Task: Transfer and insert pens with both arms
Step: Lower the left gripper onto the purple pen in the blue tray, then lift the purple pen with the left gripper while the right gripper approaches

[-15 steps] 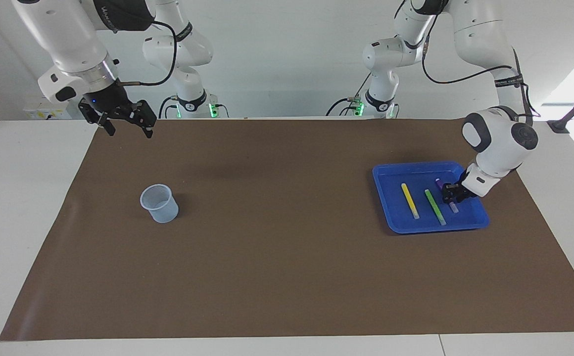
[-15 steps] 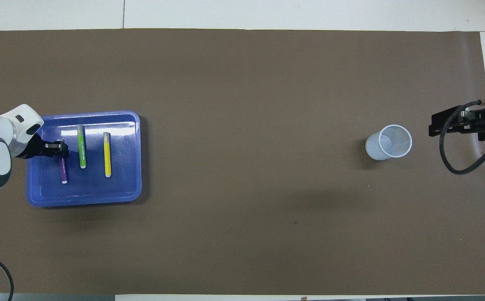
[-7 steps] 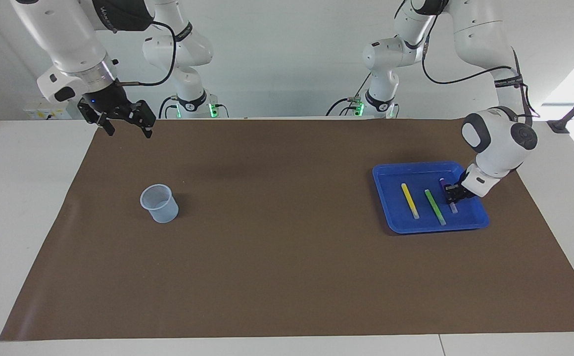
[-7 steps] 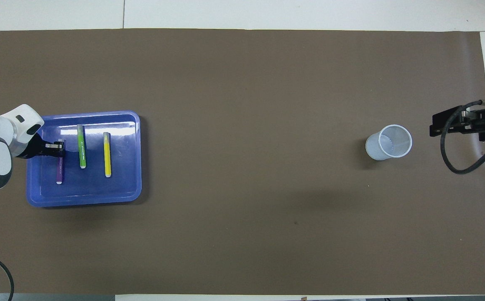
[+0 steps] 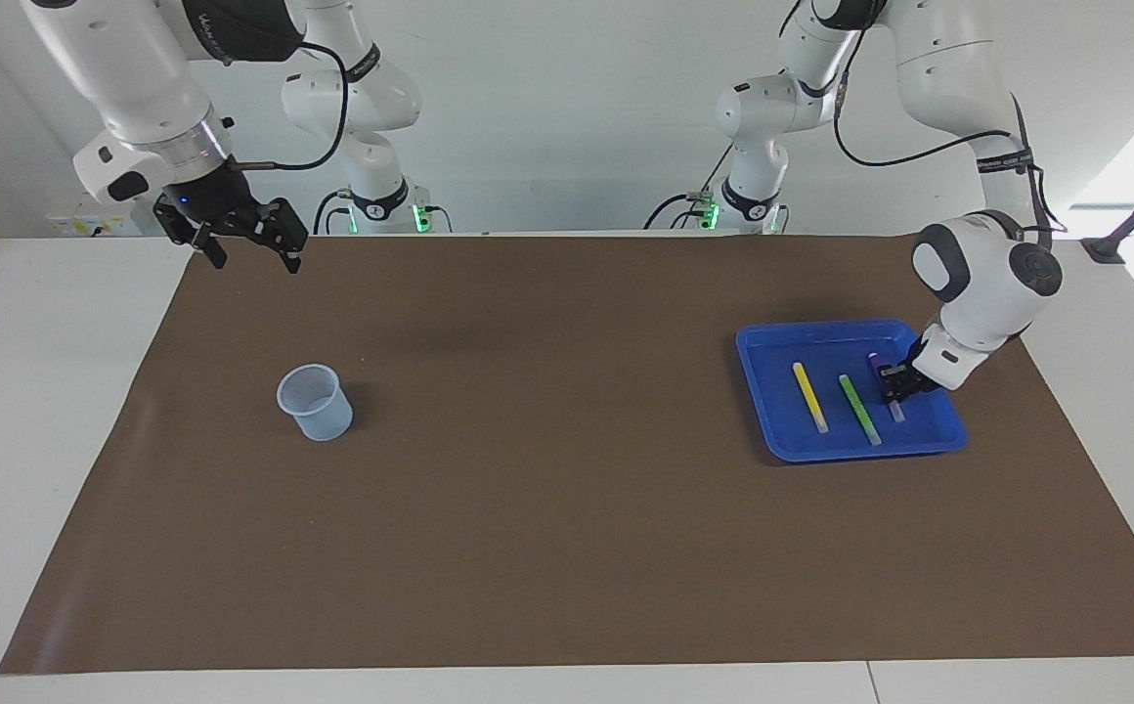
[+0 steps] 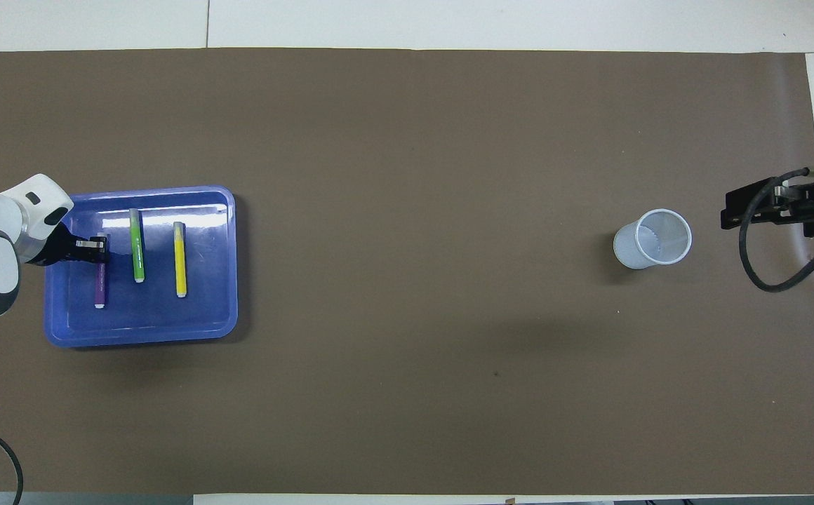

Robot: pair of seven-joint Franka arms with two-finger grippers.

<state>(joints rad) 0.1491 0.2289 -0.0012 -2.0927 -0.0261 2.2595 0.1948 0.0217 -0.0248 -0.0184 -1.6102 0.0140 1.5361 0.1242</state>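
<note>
Three pens lie in a blue tray (image 5: pixel 792 333) (image 6: pixel 140 334) at the left arm's end of the table. My left gripper (image 5: pixel 890 388) (image 6: pixel 100 245) is down in the tray and shut on the purple pen (image 5: pixel 877 363) (image 6: pixel 99 285) near its pale end. The green pen (image 5: pixel 859 409) (image 6: pixel 137 254) and the yellow pen (image 5: pixel 809 396) (image 6: pixel 179 258) lie beside it, untouched. My right gripper (image 5: pixel 256 261) (image 6: pixel 772 210) hangs open and empty over the mat's short edge at the right arm's end.
A translucent plastic cup (image 5: pixel 314 401) (image 6: pixel 652 238) stands upright on the brown mat (image 5: pixel 547 469) toward the right arm's end. The green-lit bases of my two arms stand at the robots' edge of the table.
My left gripper's fingers have closed on the purple pen, which shifted a little toward the tray's outer wall and straightened. The right arm has barely moved.
</note>
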